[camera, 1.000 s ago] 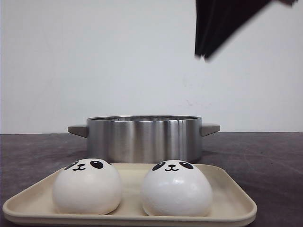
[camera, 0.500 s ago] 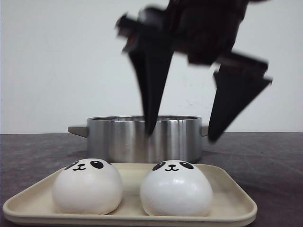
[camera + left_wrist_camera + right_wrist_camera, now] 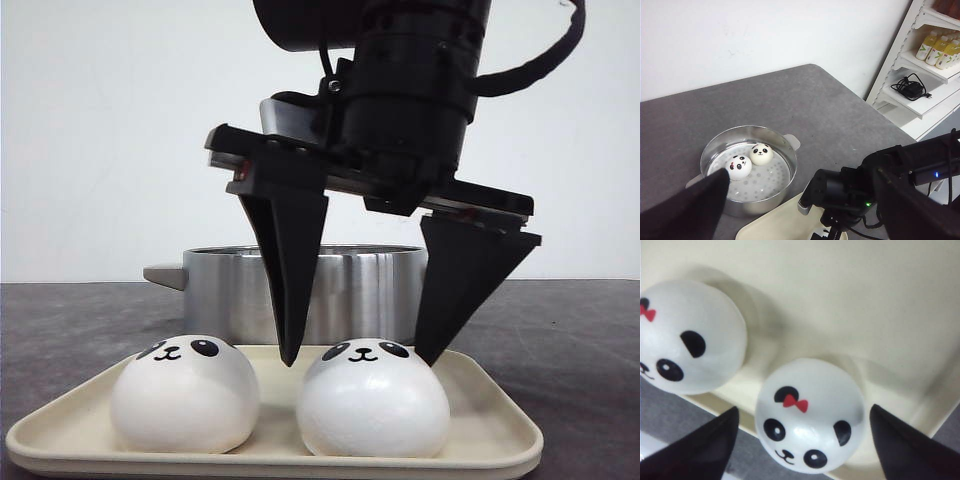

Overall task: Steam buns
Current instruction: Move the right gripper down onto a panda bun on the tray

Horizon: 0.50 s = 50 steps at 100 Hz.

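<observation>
Black right gripper [image 3: 358, 358], glossy white bun [image 3: 372, 398] between its fingers with black panda eyes, nose, smile and red bow, matching white bun [image 3: 184, 393] beside it, cream tray [image 3: 490, 425] beneath, brushed silver pot [image 3: 305, 290] behind, dark grey table [image 3: 570, 350], white wall.

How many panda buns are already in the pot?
Two buns already sit in the steamer pot. Two more wait on the tray. The right tool is open, straddling the right-hand tray bun, not yet gripping it. So about halfway.
</observation>
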Each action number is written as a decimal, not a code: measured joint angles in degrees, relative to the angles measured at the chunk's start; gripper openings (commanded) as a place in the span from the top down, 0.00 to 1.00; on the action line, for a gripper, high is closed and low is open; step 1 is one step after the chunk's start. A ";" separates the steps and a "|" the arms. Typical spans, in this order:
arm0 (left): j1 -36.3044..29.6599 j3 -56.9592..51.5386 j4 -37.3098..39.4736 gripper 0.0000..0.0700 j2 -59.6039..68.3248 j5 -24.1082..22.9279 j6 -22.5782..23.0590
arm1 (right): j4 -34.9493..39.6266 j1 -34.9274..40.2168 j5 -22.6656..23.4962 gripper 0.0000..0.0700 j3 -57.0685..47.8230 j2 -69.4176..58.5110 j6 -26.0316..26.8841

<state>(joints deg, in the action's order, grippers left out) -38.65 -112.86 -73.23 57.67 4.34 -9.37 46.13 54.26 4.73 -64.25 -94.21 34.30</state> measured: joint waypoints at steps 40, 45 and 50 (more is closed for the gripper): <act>0.00 0.00 -0.09 0.21 0.00 -0.02 0.46 | -0.11 -0.31 0.44 0.33 0.00 -2.32 0.02; 0.00 0.00 -0.13 0.21 0.00 -0.02 0.46 | -0.15 -0.31 1.01 0.33 0.00 -3.04 0.00; 0.00 0.00 -0.17 0.21 0.00 -0.02 0.46 | -0.22 -0.31 1.11 0.33 0.00 -3.61 0.00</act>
<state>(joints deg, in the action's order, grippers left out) -38.65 -112.86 -73.41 57.67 4.32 -8.91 45.91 53.95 5.85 -64.25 -97.82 34.30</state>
